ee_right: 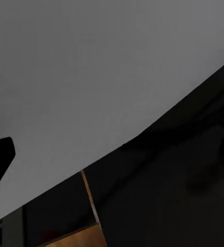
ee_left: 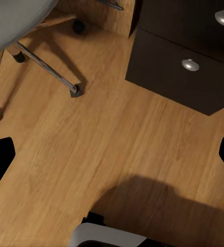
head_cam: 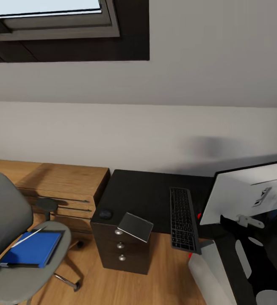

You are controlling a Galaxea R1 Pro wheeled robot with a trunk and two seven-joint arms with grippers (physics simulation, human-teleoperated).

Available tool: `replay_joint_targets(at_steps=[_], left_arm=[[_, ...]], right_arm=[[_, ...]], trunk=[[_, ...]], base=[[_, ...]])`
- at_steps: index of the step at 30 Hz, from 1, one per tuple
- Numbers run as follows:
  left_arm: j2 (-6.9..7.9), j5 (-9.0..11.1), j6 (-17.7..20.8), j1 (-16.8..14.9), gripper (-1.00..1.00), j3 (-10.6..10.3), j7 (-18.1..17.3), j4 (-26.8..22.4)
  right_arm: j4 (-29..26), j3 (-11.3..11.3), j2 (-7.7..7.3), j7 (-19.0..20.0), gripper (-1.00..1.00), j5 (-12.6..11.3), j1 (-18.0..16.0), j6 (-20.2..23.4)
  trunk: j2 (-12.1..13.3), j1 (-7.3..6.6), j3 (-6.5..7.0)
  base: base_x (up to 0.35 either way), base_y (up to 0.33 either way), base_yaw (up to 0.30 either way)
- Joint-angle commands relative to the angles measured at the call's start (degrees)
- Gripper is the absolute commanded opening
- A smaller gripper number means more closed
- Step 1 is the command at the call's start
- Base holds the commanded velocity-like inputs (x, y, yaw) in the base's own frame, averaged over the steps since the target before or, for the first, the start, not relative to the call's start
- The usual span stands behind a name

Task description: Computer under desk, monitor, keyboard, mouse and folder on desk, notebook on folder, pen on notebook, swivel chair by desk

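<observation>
Room: we face a pale wall with a wood floor [ee_left: 66,149] below and a skylight at the upper left.
Swivel chair [head_cam: 5,212]: at the far left, apart from the desk; the blue folder [head_cam: 30,248] lies on its seat with a thin white stick, perhaps the pen [head_cam: 28,237], across it.
Desk [head_cam: 147,190]: black top over the drawer unit [head_cam: 121,250] with silver knobs.
Mouse [head_cam: 105,214]: on the desk's left corner.
Notebook [head_cam: 135,226]: grey, overhanging the front edge beside the mouse.
Keyboard [head_cam: 183,218]: on the desk, its near end poking over the edge, next to the monitor [head_cam: 248,192], which shows its light back.
Computer [head_cam: 210,271]: grey case low at the right, we judge under the desk.
Left to do: folder, notebook, pen, chair.
Left wrist view: chair base [ee_left: 45,67] and drawers, which the head view partly hides.
Right wrist view: a grey surface close up.
Jaws: left spread wide; right we cannot tell.
</observation>
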Motion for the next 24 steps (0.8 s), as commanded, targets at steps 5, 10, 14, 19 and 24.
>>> replay_joint_targets(at_steps=[5, 10, 14, 19, 24], left_arm=[[0.07, 0.52, -0.1, 0.0, 1.0, -0.22, 0.42, -0.1], [0.07, 0.51, -0.1, 0.0, 1.0, -0.22, 0.42, -0.1], [0.07, 0.51, -0.1, 0.0, 1.0, -0.22, 0.42, -0.1], [0.07, 0.51, -0.1, 0.0, 1.0, -0.22, 0.42, -0.1], [0.01, 0.45, -0.1, 0.0, 1.0, -0.29, 0.42, -0.1]], right_arm=[[-0.09, 0.06, -0.03, -0.28, 1.0, -0.54, -0.01, 0.27], [-0.09, 0.06, -0.09, -0.21, 1.0, -0.51, -0.02, 0.22], [-0.07, 0.06, -0.1, -0.2, 1.0, -0.5, -0.04, 0.19], [-0.01, 0.06, -0.1, -0.2, 1.0, -0.49, -0.04, 0.18], [0.0, 0.09, -0.1, -0.14, 1.0, -0.55, -0.03, 0.18]], trunk=[[-0.12, 0.04, 0.02], [-0.12, 0.04, 0.16], [-0.12, 0.04, 0.28], [-0.12, 0.04, 0.44], [-0.12, 0.04, 0.58]], base=[[0.0, 0.0, -0.216], [0.0, 0.0, -0.249], [0.0, 0.0, -0.268], [0.0, 0.0, -0.272], [0.0, 0.0, -0.273]])
